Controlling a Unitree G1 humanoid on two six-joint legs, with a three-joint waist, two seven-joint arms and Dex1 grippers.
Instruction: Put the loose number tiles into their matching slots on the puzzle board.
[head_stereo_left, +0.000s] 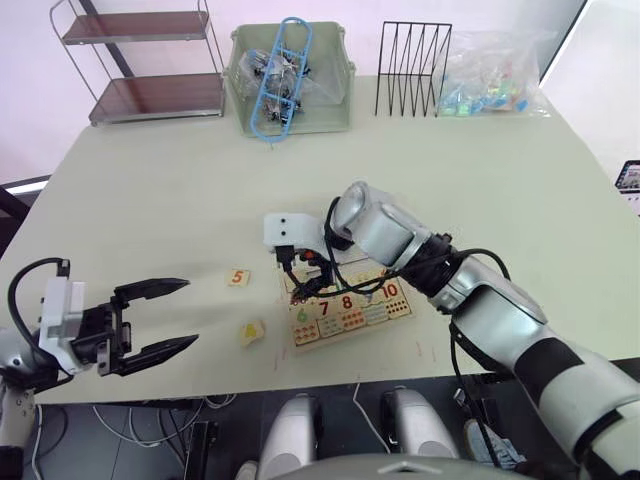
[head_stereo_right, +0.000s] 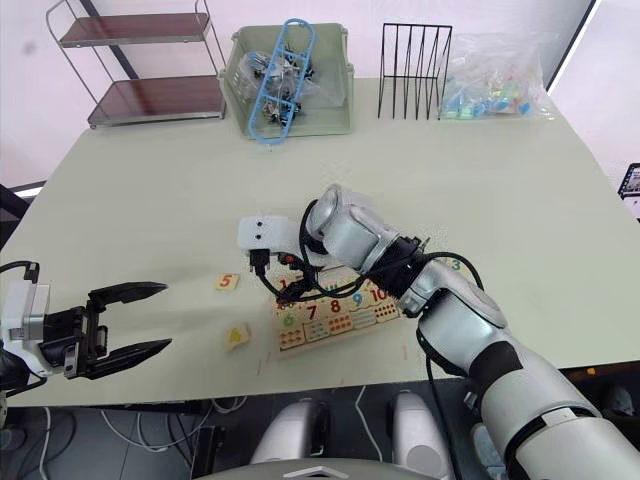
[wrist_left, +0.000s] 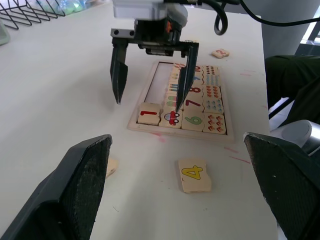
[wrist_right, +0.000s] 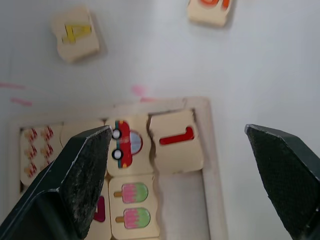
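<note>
Where the puzzle board (wrist_left: 180, 102) lies near the table's front edge, the red 1 tile (wrist_right: 175, 142) sits in the corner slot, slightly crooked, just beside the red car picture (wrist_right: 123, 144). A long bare recess (wrist_left: 161, 82) runs to the right of the 1 tile along the board's rim. Other pieces with numerals 6, 7, 8 and 10 and counting pictures fill the rest of the board.

Off the board, the yellow 4 tile (wrist_left: 192, 175) rests on the white table (head_stereo_left: 180, 190) close to the board's left corner, and the orange 5 tile (head_stereo_left: 238, 278) lies further left, well apart from it. Another loose tile (wrist_left: 220, 52) lies beyond the board's far side.

From the right, the right arm reaches across with its elbow bent, and the right gripper (wrist_left: 150, 75) points down over the board's left end, its 2 black fingers spread wide with nothing between them; 1 finger stands over the table just outside the rim, the other over the board's pieces.

Low at the table's front left, the left gripper (head_stereo_left: 160, 320) hovers level, fingers parted and holding nothing, aimed toward the 4 tile.
</note>
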